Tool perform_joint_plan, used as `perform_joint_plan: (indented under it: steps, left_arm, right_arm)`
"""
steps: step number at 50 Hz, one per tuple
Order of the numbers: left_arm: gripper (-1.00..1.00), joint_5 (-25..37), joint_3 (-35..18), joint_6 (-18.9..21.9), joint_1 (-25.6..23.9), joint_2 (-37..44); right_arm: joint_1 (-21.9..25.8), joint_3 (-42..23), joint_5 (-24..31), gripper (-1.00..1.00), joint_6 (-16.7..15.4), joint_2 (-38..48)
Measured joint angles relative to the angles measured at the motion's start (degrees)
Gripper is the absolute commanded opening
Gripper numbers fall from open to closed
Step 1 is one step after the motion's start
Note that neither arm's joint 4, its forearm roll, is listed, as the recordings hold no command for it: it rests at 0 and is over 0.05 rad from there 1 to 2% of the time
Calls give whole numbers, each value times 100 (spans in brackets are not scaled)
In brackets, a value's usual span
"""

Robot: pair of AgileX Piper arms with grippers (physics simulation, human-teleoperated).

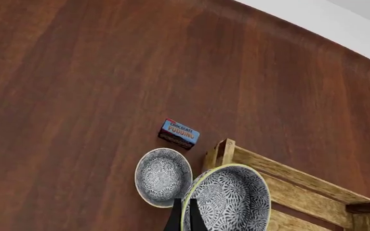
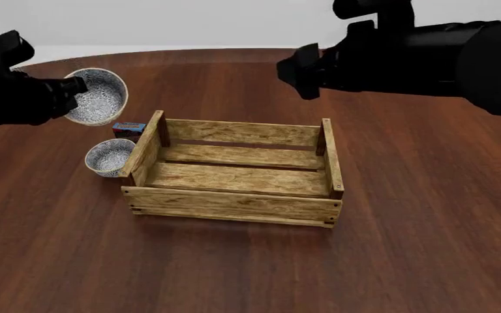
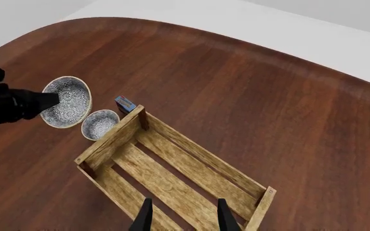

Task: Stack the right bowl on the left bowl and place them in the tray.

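Two identical speckled bowls are left of the tray [image 2: 233, 205]; I cannot tell which is the right bowl and which the left. One bowl [image 2: 96, 96] hangs tilted in the air, my left gripper [image 2: 76, 87] shut on its rim; the left wrist view shows the fingers [image 1: 173, 220] pinching this bowl [image 1: 231, 199]. The other bowl [image 2: 111, 156] rests upright on the table against the tray's left end, below the lifted one [image 3: 66, 101]. My right gripper [image 3: 183, 217] is open and empty, high over the tray [image 3: 172, 185].
A small blue-and-red pudding box [image 2: 128, 128] lies on the table just behind the resting bowl, by the tray's far left corner post [image 2: 161, 124]. The right arm [image 2: 425, 55] spans the upper right. The dark wood table [image 2: 425, 215] ends at a curved far edge.
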Motion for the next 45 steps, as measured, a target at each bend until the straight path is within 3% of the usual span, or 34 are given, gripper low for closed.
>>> perform_joint_plan:
  steps: [45]
  left_arm:
    - [-100,-803,202,-282,261,1139]
  right_arm:
    - [1,21,-39,100,28,2]
